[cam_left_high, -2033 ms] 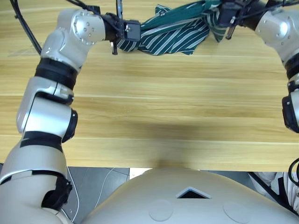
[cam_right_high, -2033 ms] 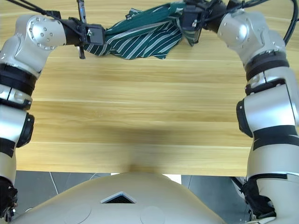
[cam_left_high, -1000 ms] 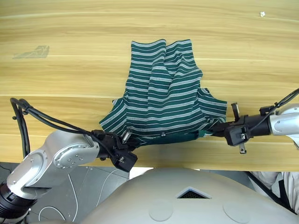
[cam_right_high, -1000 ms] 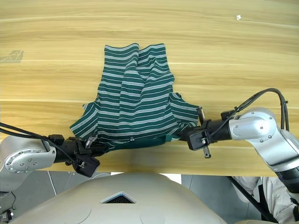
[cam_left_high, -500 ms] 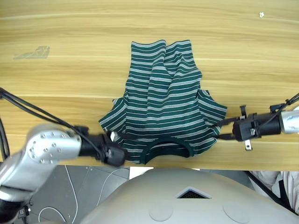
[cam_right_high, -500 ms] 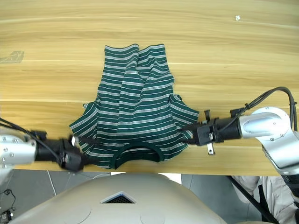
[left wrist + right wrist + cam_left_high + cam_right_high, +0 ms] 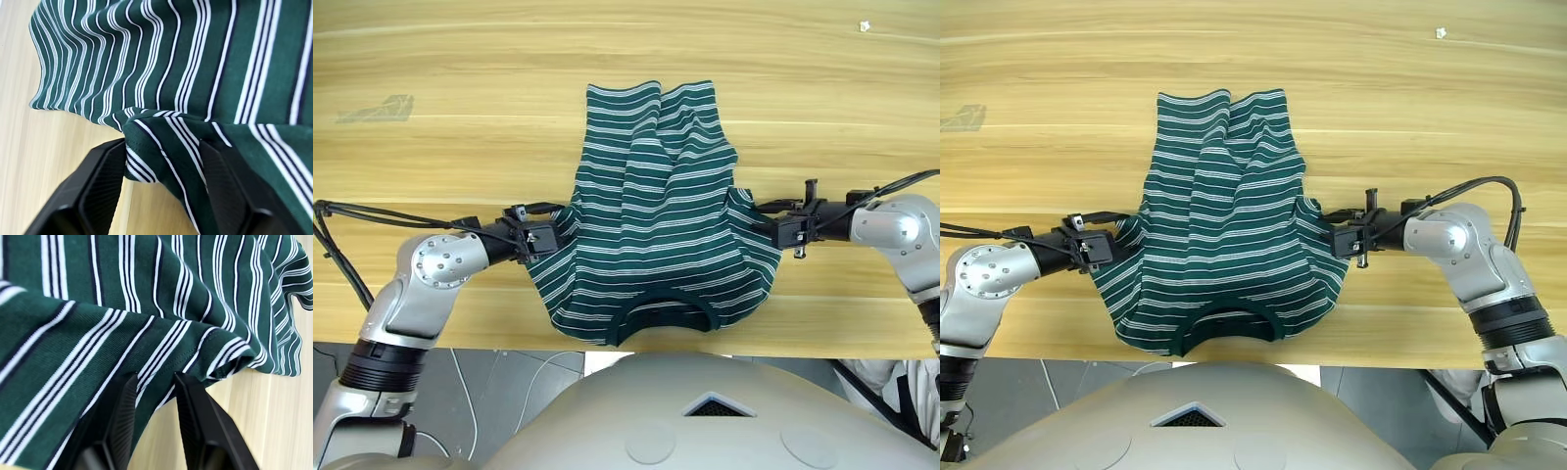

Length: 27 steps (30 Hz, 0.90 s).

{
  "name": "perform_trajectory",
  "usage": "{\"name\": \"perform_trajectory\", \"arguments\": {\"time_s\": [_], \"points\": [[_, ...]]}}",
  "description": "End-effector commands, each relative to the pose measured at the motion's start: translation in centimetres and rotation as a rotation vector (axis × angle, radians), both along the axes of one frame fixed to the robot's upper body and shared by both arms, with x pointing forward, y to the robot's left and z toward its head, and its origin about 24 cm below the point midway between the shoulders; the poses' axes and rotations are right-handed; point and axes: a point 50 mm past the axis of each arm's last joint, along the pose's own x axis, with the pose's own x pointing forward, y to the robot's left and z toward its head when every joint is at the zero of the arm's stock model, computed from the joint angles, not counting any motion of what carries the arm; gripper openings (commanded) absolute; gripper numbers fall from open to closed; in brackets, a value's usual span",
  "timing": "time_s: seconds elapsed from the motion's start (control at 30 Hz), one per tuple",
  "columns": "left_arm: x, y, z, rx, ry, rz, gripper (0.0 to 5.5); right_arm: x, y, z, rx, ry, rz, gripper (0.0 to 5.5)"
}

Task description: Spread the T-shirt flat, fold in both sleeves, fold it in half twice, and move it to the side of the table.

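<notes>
Left eye view: we see T-shirt [image 7: 651, 225] on table [image 7: 460, 147], collar at near edge; L gripper [image 7: 546, 235] & R gripper [image 7: 773, 227] each clamped on its fabric, left/right sides.

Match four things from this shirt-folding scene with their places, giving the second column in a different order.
Column 1:
1. left gripper
2. right gripper
3. neckline
4. hem

Column 2:
A. at the near edge of the table
B. against the T-shirt on the robot's right side
C. the end of the T-shirt farthest from the robot
D. against the T-shirt on the robot's left side

Pairs: 1-D, 2-B, 3-A, 4-C
</notes>
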Motion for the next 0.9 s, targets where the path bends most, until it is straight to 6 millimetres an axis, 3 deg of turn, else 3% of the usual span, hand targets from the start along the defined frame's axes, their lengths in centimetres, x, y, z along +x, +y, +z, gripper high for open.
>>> {"name": "perform_trajectory", "arguments": {"time_s": [0.03, 0.2, 0.33, 0.4, 0.63, 0.9], "points": [[-0.6, 0.5, -0.5, 0.007, 0.02, 0.019, 2.7, -0.8, -2.0, -1.2, -0.07, 0.065, -0.053, 1.42], [-1.2, 2.5, -0.7, 0.052, 0.026, 0.082, 2.7, -2.3, -4.4, -0.6, -0.078, 0.105, -0.14, 1.42], [-1.4, 2.5, -1.2, 0.047, 0.023, 0.088, 2.7, -6.6, -1.7, -0.1, 0.062, 0.309, -0.056, 1.42], [-1.4, 2.3, -1.2, 0.04, 0.018, 0.082, 2.7, -7.6, -0.3, 0.4, 0.123, 0.357, -0.02, 1.42], [-2.5, 1.6, -0.9, 0.021, 0.044, 0.037, 2.7, -6.4, -0.4, 0.7, 0.088, 0.279, -0.043, 1.42], [-2.1, 3.5, 0.4, 0.068, -0.025, 0.104, 2.7, -3.9, -2.6, 1.7, 0.002, 0.175, -0.11, 1.42]]}}
